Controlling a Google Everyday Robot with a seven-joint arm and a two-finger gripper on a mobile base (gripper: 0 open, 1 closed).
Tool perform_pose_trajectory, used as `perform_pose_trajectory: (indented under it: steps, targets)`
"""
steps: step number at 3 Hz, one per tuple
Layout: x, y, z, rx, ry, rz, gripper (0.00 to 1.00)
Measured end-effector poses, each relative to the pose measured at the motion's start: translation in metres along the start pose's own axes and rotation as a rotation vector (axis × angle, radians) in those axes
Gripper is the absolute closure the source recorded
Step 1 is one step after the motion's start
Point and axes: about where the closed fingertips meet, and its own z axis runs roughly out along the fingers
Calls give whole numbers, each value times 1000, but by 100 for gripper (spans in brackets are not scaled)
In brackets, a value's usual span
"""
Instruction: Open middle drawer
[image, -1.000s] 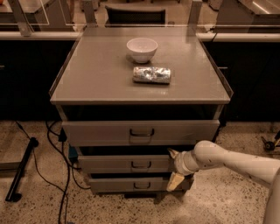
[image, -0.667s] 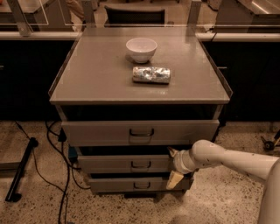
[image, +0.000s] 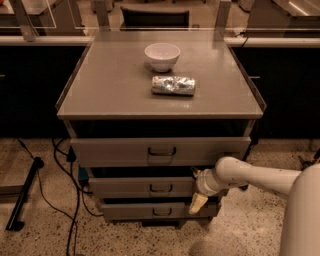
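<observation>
The middle drawer (image: 125, 187) is the grey front with a small dark bar handle (image: 161, 188), between the taller top drawer (image: 115, 151) and the narrow bottom drawer (image: 130, 211). It stands out slightly from the cabinet, as do the other two. My gripper (image: 195, 187) is at the right end of the middle drawer's front, well right of the handle. It looks open, with one cream fingertip (image: 196, 203) below the front's lower edge and the other near its upper edge. It holds nothing.
On the cabinet top (image: 110, 90) are a white bowl (image: 162, 56) and a silver can lying on its side. Black cables (image: 65, 200) and a dark bar (image: 22, 197) lie on the speckled floor at left. Dark counters flank the cabinet.
My gripper has shifted slightly left, closer to the right end of the middle drawer. The drawers have not moved.
</observation>
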Motion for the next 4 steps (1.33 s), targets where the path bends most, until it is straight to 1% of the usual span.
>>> perform_pose_trajectory:
  steps: [2,3,4]
  targets:
    - [5,7,8,-95,18,52,0]
    - [4,7,6,-103,19,57,0]
    - [7,13,2,-159,25,81,0]
